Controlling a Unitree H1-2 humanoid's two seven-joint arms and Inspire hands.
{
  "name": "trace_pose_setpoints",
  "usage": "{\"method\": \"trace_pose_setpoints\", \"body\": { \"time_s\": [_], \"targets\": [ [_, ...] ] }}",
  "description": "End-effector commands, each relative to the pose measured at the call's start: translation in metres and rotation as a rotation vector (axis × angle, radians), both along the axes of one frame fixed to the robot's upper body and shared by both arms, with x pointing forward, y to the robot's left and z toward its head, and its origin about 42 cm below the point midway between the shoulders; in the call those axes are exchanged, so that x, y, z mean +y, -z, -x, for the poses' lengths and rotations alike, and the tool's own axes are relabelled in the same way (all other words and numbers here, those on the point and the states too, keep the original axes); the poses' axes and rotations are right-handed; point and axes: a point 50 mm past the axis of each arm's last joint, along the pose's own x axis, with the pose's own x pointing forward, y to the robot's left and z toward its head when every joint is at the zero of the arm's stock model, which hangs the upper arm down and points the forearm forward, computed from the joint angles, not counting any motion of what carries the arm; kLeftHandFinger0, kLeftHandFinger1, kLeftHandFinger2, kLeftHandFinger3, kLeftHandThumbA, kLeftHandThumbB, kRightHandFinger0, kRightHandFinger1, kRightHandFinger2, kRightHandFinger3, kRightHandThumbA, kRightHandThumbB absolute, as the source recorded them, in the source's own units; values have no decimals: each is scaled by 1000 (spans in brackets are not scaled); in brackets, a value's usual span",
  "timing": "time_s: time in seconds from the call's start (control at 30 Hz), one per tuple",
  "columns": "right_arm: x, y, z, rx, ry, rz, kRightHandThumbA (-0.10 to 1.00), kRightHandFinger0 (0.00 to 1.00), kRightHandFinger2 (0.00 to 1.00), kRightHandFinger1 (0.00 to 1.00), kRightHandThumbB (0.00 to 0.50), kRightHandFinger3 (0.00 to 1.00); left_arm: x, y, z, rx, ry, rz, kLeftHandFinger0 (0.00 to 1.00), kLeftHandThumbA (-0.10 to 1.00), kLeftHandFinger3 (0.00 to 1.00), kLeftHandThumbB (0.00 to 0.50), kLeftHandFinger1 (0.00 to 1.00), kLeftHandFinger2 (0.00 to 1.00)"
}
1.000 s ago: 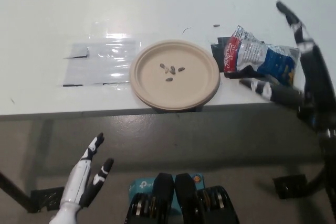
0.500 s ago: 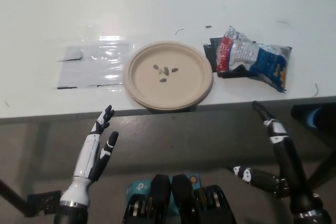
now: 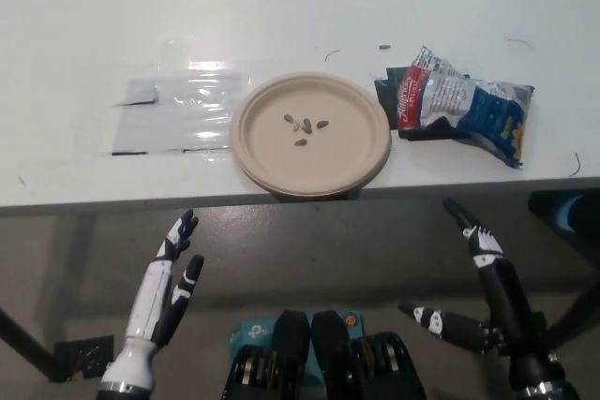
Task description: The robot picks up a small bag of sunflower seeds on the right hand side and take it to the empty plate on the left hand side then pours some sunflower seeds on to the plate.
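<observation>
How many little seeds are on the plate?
5 seeds on the plate: four close together in a row just above its middle, one alone just below them. A dark speck lies off the plate near the bag.

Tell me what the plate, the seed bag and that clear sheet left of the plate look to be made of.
Plate: probably paper or moulded fibre, matte beige, with a pressed raised rim. Seed bag: thin crinkly plastic or foil film, glossy, creased, printed red, silver and blue. Clear sheet: seemingly transparent plastic film lying flat on the white table, shown by its glare and dark corner marks.
</observation>
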Motion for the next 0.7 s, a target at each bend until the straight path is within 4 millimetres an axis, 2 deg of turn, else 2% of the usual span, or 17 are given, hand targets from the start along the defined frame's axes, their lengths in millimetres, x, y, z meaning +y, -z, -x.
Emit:
{"method": "trace_pose_setpoints", "body": {
  "time_s": [0.0, 0.07, 0.2, 0.43, 0.67],
  "targets": [
    [-3, -2, 6, -43, -2, -40, 1000, 1000, 1000, 1000, 375, 1000, 0, -5, 9, -47, 23, 3, 1000, 1000, 1000, 473, 1000, 1000],
    [-4, 4, 16, -22, 1, -39, 1000, 1000, 1000, 1000, 375, 1000, 0, 1, 19, -28, 23, 7, 1000, 1000, 1000, 469, 1000, 1000],
    [-3, 8, 22, -3, -8, -38, 1000, 1000, 1000, 1000, 365, 1000, 1, 7, 27, -14, 21, 1, 1000, 1000, 1000, 450, 1000, 1000],
    [-3, 14, 22, 18, -15, -25, 1000, 1000, 1000, 1000, 355, 1000, 3, 9, 28, -11, 18, -13, 1000, 1000, 1000, 429, 1000, 1000],
    [-2, 14, 20, 21, -16, -23, 1000, 1000, 1000, 1000, 345, 1000, 3, 7, 26, -7, 19, -13, 1000, 1000, 1000, 435, 1000, 1000]
  ]
}}
